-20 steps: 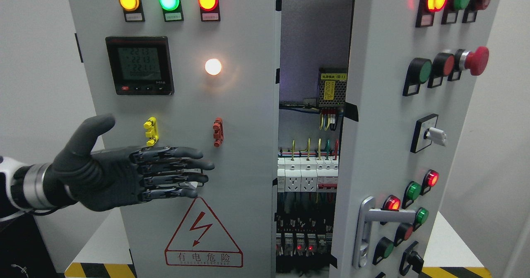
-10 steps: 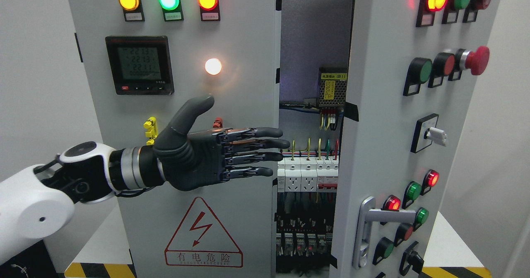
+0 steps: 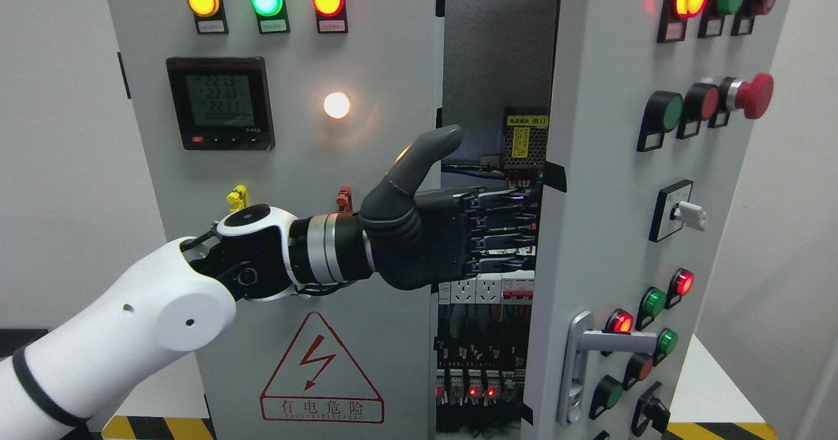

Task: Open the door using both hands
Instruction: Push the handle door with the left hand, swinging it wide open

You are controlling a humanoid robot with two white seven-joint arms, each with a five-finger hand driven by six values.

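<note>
- Head view has the right door [image 3: 609, 184] at the picture's right, already swung partly ajar, so we see wiring and breakers [image 3: 484, 283] in the gap.
- We'd guess the left robot hand [image 3: 458, 230] reaches into that gap to hook the door's inner edge and pull; it's flat, thumb up, gripping nothing.
- Fingertips vanish behind the door edge, so contact is unclear.
- Right arm isn't visible; the left door [image 3: 294, 184] sits shut.

Plain white walls [image 3: 52, 132] on both sides, white platform [image 3: 710, 381] below, yellow-black hazard stripe [image 3: 154, 427] along its edge
</note>
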